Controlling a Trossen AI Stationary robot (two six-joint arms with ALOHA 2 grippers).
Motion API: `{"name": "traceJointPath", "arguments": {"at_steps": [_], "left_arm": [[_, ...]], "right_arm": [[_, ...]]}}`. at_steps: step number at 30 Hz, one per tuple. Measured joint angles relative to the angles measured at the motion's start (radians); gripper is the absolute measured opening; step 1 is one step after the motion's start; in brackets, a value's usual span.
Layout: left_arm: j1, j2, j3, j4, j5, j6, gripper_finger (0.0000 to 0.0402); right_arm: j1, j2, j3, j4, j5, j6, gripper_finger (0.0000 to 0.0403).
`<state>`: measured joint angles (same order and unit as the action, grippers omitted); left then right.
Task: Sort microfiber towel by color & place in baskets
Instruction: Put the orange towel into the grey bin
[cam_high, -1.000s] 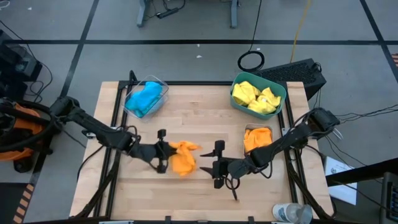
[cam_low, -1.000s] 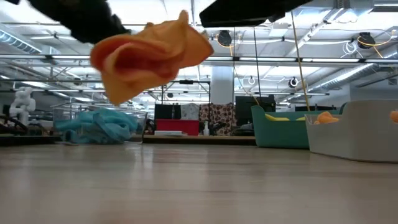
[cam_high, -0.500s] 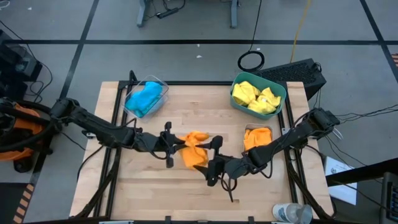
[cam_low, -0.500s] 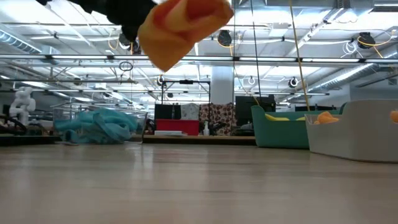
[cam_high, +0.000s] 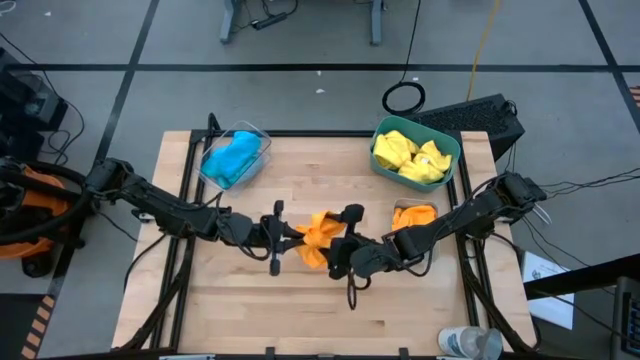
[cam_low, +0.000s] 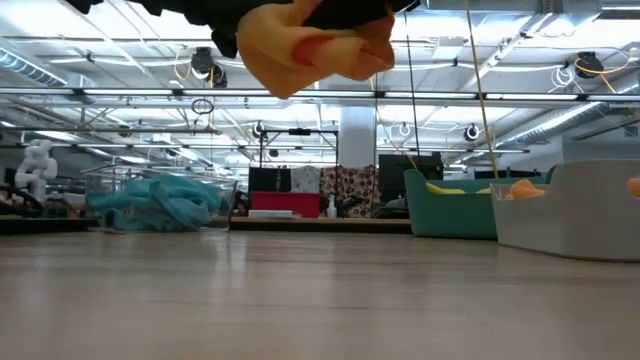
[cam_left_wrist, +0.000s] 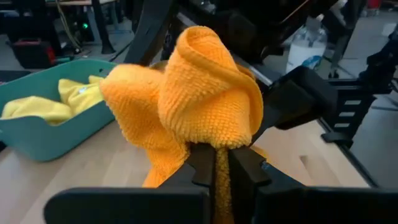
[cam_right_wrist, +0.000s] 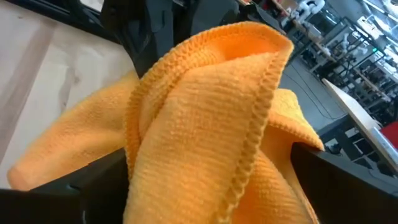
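Note:
One orange towel (cam_high: 318, 238) hangs in the air over the middle of the table, bunched into folds (cam_low: 310, 45). My left gripper (cam_high: 288, 236) is shut on it from the table's left. My right gripper (cam_high: 340, 245) is open, one finger on each side of the same towel (cam_right_wrist: 205, 124). A second orange towel lies in the small grey basket (cam_high: 415, 218). Two blue towels fill the clear basket (cam_high: 235, 158) at far left. Two yellow towels lie in the teal basket (cam_high: 415, 152) at far right. My left gripper pinches the orange towel's lower bunched folds (cam_left_wrist: 221, 163) between its two fingers (cam_left_wrist: 202, 165), coming level from the table's left. Several layers sit in the pinch. The towel is lifted clear of the table and stands up in a loose roll past the fingertips. My right gripper's open fingers (cam_right_wrist: 93, 186) flank the towel's other side; whether they touch it I cannot tell.
A black frame rail (cam_high: 185, 200) runs along the table's left and right sides. A plastic bottle (cam_high: 470, 343) stands at the near right corner. Bare wood (cam_high: 300, 185) stretches between the clear and teal baskets and along the near edge.
My left gripper has carried the orange towel toward the table's right and upward, still shut on it. My right gripper has moved toward the table's left and far edge until its fingers stand around the towel. The towel has bunched tighter.

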<state>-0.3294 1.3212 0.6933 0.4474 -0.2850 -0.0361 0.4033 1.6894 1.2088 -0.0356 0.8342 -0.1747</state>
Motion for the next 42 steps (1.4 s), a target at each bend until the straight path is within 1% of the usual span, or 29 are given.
{"name": "traceJointPath", "arguments": {"at_steps": [6, 8, 11, 14, 15, 18, 19, 20, 22, 25, 26, 28, 31, 34, 39, 42], "left_arm": [[0.000, 0.000, 0.000, 0.004, 0.016, 0.000, 0.0025], [0.000, 0.000, 0.000, 0.005, 0.024, 0.000, 0.0025], [0.000, 0.000, 0.000, 0.010, 0.026, -0.001, 0.0025], [0.000, 0.000, 0.000, 0.011, 0.030, -0.002, 0.0030], [0.000, 0.000, 0.000, 0.011, 0.047, -0.002, 0.0036], [-0.005, 0.000, 0.000, 0.010, 0.206, 0.011, 0.0074], [-0.014, 0.000, 0.000, 0.011, 0.232, 0.012, 0.0093], [-0.025, 0.000, 0.000, 0.014, 0.236, 0.012, 0.0113], [-0.046, -0.001, 0.000, 0.015, 0.190, 0.017, 0.0154], [-0.066, -0.001, 0.000, 0.012, 0.092, 0.026, 0.0207], [-0.072, -0.001, 0.000, 0.011, 0.073, 0.026, 0.0221], [-0.078, -0.001, 0.000, 0.010, 0.059, 0.026, 0.0242], [-0.083, -0.001, 0.000, 0.009, 0.050, 0.027, 0.0259], [-0.084, -0.001, 0.000, -0.004, 0.043, 0.027, 0.0262], [-0.084, -0.001, 0.000, -0.028, 0.007, 0.025, 0.0262], [-0.084, -0.002, 0.000, -0.042, -0.008, 0.024, 0.0262]], "right_arm": [[-0.003, 0.000, 0.000, -0.004, -0.003, 0.003, 0.0391], [-0.003, 0.000, 0.000, -0.005, -0.006, 0.008, 0.0377], [-0.004, 0.000, 0.000, -0.005, -0.032, 0.011, 0.0331], [-0.003, 0.000, 0.000, -0.004, -0.060, 0.011, 0.0270], [-0.003, 0.000, 0.000, -0.004, -0.070, 0.011, 0.0248], [-0.002, 0.000, 0.000, -0.003, -0.147, 0.006, 0.0182], [-0.002, 0.000, 0.000, -0.004, -0.169, 0.004, 0.0160], [-0.002, 0.000, 0.000, -0.007, -0.185, 0.002, 0.0137], [-0.004, 0.000, 0.000, -0.010, -0.206, 0.003, 0.0092], [0.003, 0.000, 0.000, -0.037, -0.200, 0.003, 0.0026], [0.008, -0.005, 0.000, -0.060, -0.202, 0.003, 0.0015], [0.015, -0.012, 0.001, -0.110, -0.195, 0.022, 0.0013], [0.030, -0.027, 0.048, -0.282, -0.127, 0.098, 0.0019], [0.049, -0.034, 0.146, -0.552, -0.092, 0.229, 0.0011], [0.077, -0.036, 0.313, -1.062, -0.119, 0.536, 0.0006], [0.084, -0.036, 0.379, -1.325, -0.173, 0.703, 0.0006]]}}
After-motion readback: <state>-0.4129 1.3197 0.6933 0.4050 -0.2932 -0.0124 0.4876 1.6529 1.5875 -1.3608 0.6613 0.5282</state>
